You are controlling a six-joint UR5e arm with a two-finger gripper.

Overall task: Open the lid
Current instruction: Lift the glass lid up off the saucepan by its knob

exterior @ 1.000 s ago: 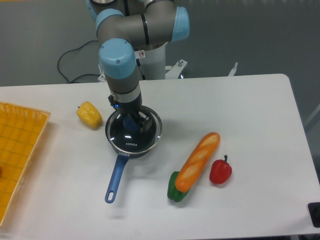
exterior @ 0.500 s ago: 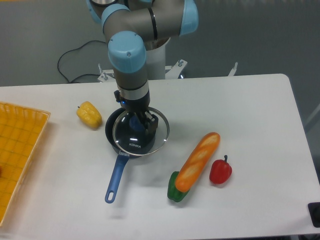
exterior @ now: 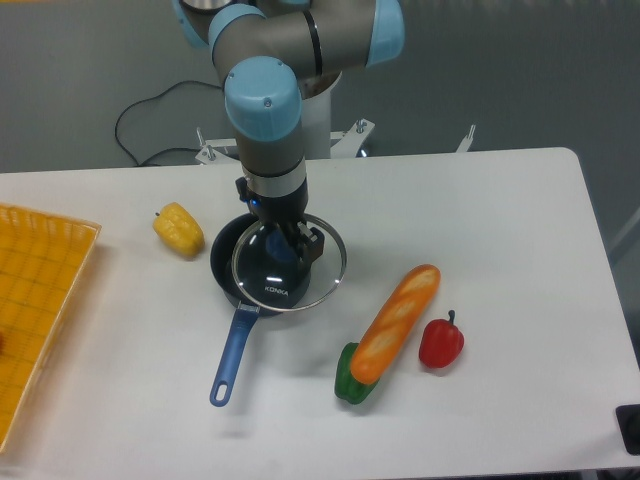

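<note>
Change since earlier frames: lid [exterior: 289, 272] shifted right and raised, now offset over the saucepan [exterior: 232, 280], whose left rim is exposed.
Lid: centre-left of frame, clear of the counter [exterior: 480, 220], carried by its blue knob.
Gripper [exterior: 286, 246]: jaws clenched on the knob.
Risk: the narrow knob grip lets the lid tilt or slip, dropping onto the pan rim.
Nearby: yellow pepper [exterior: 178, 229], baguette [exterior: 396, 322].
</note>
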